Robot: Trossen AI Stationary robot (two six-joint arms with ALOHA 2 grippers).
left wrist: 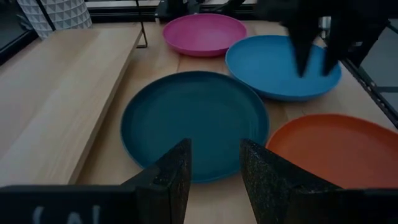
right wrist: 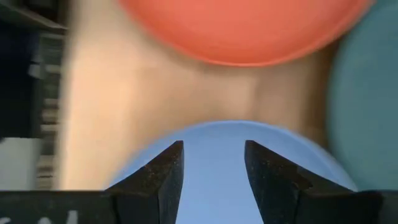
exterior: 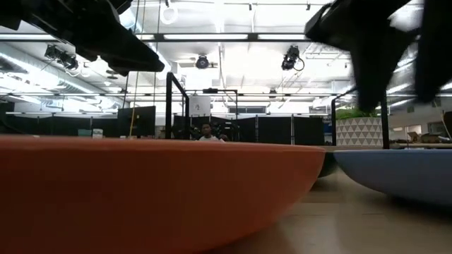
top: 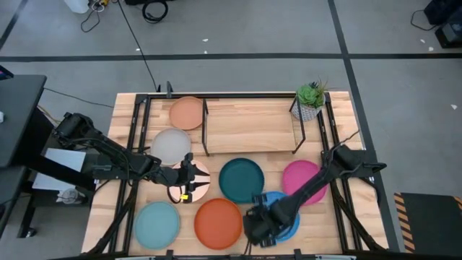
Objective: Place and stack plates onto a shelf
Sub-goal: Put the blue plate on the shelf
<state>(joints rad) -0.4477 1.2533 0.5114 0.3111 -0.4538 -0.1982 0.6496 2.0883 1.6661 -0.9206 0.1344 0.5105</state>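
Two hands: both spread apart and holding nothing.
Right hand (top: 258,225): over the near-left rim of the bright blue plate (top: 284,217); its wrist view shows blue between the parted fingers (right wrist: 163,171), so it looks lined up to pinch that rim, or has just let it go; I cannot tell which.
Left hand (top: 189,176): well above the cream plate (top: 198,180), pointing toward the dark teal plate (left wrist: 194,124), fingers wide with only desk (top: 339,115) and teal plate edge between them.
Plates near the hands: orange plate (top: 217,222) just left of the blue one, nearly touching; magenta plate (top: 300,180) beyond it; light aqua plate (top: 157,224) at the near-left corner.
Plates farther off: grey plate (top: 170,144) and peach plate (top: 187,113) along the left side.
Shelf (top: 249,126): at the back centre, its wood top bare; no plate is on it yet.
Layout reason: the plates lie singly and spread out, probably so each rim is free for a grip.
Potted plant (top: 310,101): by the shelf's right end, a thing to steer clear of.
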